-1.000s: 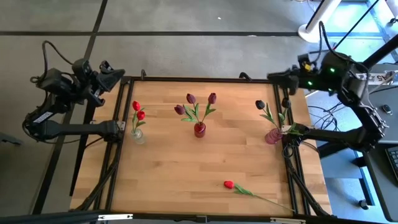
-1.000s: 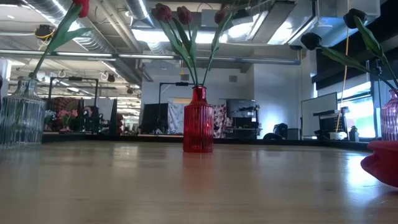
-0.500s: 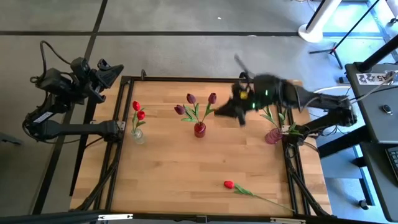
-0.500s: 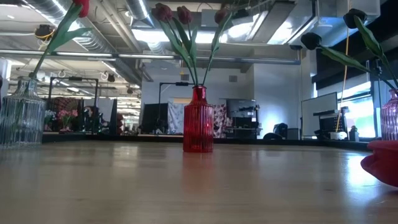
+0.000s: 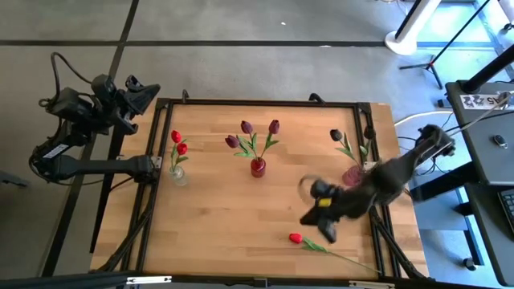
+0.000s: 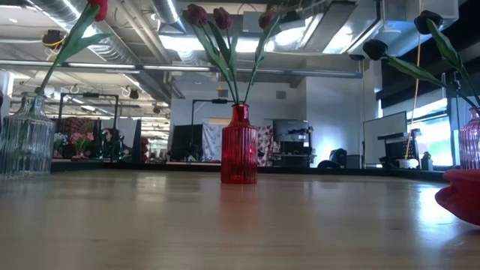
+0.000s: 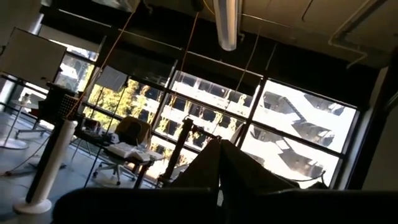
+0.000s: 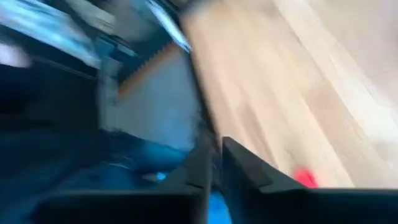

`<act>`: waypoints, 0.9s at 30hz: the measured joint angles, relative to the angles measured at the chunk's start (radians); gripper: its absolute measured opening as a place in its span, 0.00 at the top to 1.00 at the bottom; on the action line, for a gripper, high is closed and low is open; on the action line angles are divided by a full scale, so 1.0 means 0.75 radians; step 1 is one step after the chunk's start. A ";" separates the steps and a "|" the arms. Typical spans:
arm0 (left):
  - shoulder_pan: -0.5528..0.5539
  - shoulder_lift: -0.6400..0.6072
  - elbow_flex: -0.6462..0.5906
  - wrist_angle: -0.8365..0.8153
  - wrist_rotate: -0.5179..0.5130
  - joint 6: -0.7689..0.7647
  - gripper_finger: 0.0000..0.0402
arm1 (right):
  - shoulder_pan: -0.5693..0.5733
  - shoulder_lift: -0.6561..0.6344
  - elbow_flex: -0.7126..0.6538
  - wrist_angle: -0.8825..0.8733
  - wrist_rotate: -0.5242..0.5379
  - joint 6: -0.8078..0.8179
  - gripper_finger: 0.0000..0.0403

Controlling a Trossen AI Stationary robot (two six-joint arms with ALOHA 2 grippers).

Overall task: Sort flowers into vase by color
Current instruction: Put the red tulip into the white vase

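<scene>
Right claw (image 5: 321,221) swung down toward loose red flower (image 5: 295,238); fingers nearly shut, empty.

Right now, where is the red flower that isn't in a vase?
In the high view, the loose red tulip lies flat on the wooden table near its front edge, right of centre, below the right gripper.

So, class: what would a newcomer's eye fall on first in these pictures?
Probably the right gripper, blurred mid-swing high over the table's near right part, above a loose red tulip lying flat near the front edge. Behind it three vases stand in a row: clear with red tulips at left, red with maroon ones in the middle, pink with near-black ones at right.
</scene>
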 joint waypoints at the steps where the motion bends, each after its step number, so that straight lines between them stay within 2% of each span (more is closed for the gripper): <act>1: 0.000 0.001 0.000 -0.001 0.007 0.003 0.98 | 0.026 0.035 0.000 -0.058 0.007 0.057 0.88; 4: 0.000 0.001 0.000 -0.001 0.064 0.018 0.98 | 0.072 0.138 -0.001 -0.195 -0.013 0.199 0.78; 9: -0.001 0.002 0.000 0.046 0.190 0.014 0.98 | 0.123 0.357 -0.002 -0.299 -0.114 0.247 0.57; 14: 0.000 0.001 0.000 0.024 0.135 -0.052 0.98 | 0.172 0.563 -0.002 -0.296 -0.237 0.180 0.44; 18: 0.000 0.002 0.000 -0.024 0.136 -0.051 0.98 | 0.184 0.702 -0.002 -0.290 -0.294 0.146 0.41; 23: 0.000 0.001 0.000 -0.019 0.135 -0.073 0.98 | 0.140 0.820 -0.002 -0.293 -0.266 0.108 0.44; 27: 0.000 0.001 0.000 0.018 0.140 -0.241 0.98 | 0.113 0.895 -0.002 -0.293 -0.299 0.081 0.48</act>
